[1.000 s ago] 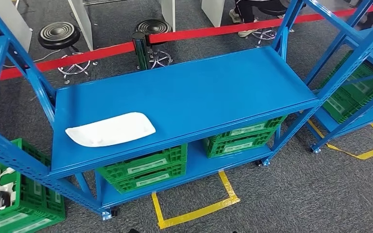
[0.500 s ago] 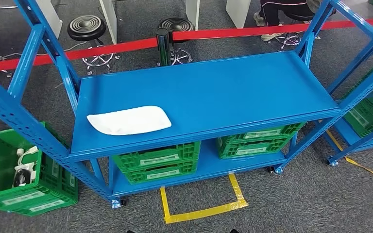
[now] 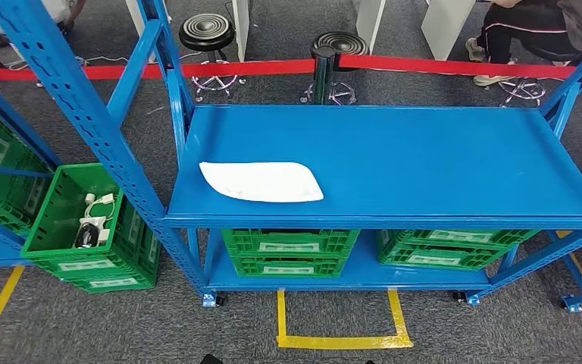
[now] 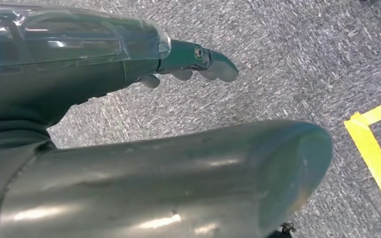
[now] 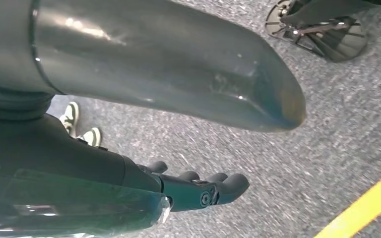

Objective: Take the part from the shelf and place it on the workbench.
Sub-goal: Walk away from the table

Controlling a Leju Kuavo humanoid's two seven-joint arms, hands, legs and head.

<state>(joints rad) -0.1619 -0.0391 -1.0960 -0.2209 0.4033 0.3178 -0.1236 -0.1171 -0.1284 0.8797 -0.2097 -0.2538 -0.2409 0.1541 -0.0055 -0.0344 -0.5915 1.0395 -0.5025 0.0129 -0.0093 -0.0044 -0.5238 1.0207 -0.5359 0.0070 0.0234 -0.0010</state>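
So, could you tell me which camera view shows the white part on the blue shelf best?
The head view: the white part lies flat and unobstructed on the left of the blue shelf's upper deck. The two wrist views look down at grey carpet past the left hand and right hand, so they offer nothing of the part.

My right hand point(image 5: 144, 124) hangs over grey carpet point(image 5: 297, 168), thick thumb and darker fingers point(image 5: 218, 186) apart, nothing held between them. Beyond the thumb's tip, a chair base point(image 5: 322, 29) with spoked legs stands on the carpet. A pair of pale shoes point(image 5: 82, 126) shows just beside my hand. A strip of yellow floor tape point(image 5: 364, 208) crosses the carpet, well apart from the chair base.
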